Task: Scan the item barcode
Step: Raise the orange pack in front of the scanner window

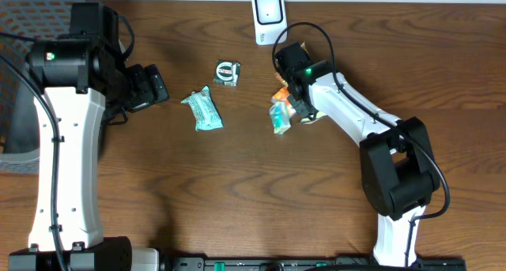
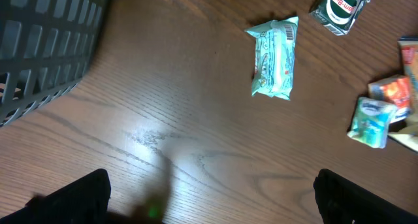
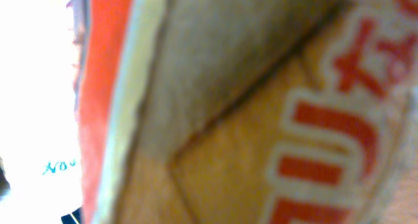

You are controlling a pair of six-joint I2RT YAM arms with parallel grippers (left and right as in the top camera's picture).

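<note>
Flat orange packet [image 3: 228, 152], wood-grain table [image 1: 237, 208]

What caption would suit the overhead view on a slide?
The right arm, jaws shut on an orange packet near the white scanner; left arm, jaws open, over the table by a mint wrapper.

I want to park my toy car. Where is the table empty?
The big bare wood between the left arm and right arm, below the green packet, is free. It's crowded around the right fingers, orange packet and scanner.
</note>
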